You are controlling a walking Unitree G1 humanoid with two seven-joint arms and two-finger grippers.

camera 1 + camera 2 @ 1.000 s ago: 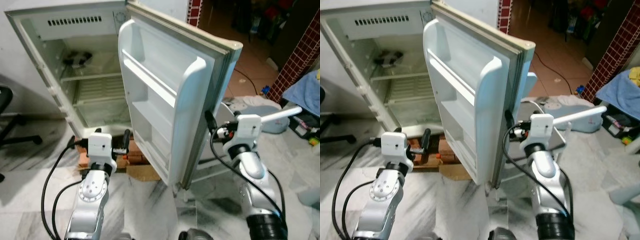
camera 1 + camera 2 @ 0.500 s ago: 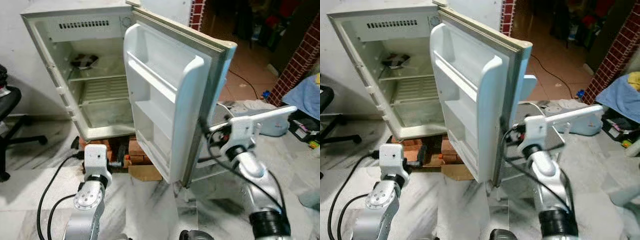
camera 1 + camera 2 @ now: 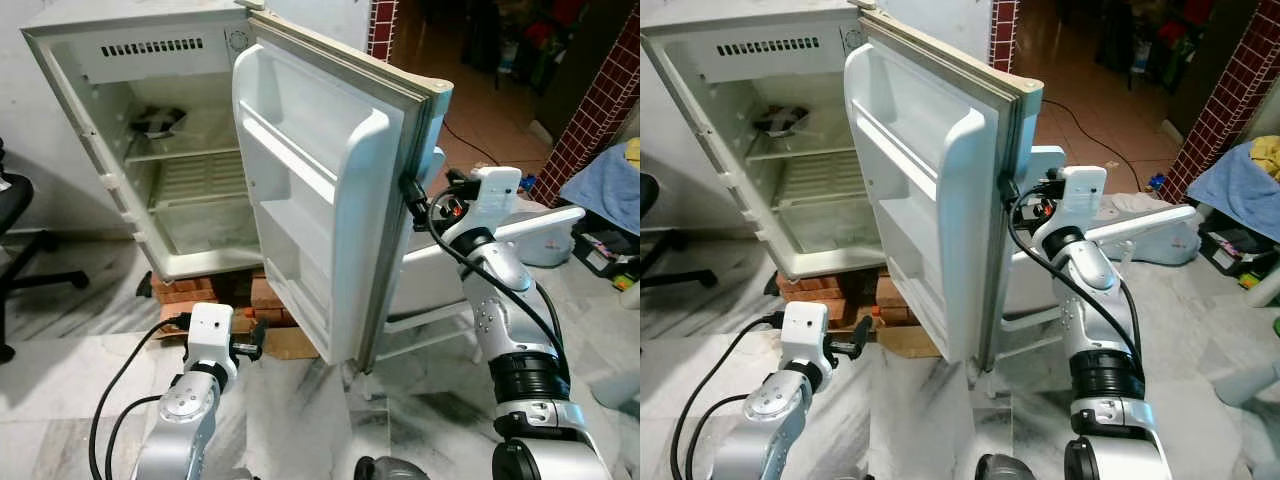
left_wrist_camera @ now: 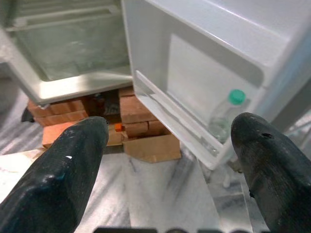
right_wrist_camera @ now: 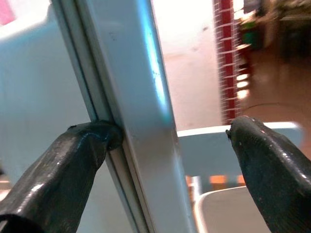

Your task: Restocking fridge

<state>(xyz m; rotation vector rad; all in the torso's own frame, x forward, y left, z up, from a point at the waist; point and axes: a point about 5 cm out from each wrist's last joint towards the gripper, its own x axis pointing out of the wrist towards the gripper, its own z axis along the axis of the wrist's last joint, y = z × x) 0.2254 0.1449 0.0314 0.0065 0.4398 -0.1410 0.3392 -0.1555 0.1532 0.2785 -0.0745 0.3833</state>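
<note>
White and wide open, the fridge door [image 3: 330, 190] sits between our right gripper's [image 5: 165, 145] spread fingers, one tip touching its edge. Below the door, our left gripper [image 4: 167, 160] hangs spread; a bottle [image 4: 224, 116] stands in the door's lowest shelf.

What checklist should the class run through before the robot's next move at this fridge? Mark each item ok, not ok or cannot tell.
1. Fridge door open wide enough to reach the shelves: ok.
2. Right end effector placed on the door: ok; its fingers are apart, straddling the door's outer edge, one finger touching the edge.
3. Left end effector free to pick something up: ok, open and empty, low near the floor.
4. Item in hand for restocking: not ok, neither end effector holds one.
5. Door's bottom rack: a clear bottle with a green cap stands in it; ok.
6. Fridge standing steady on its bricks: cannot tell.
</note>
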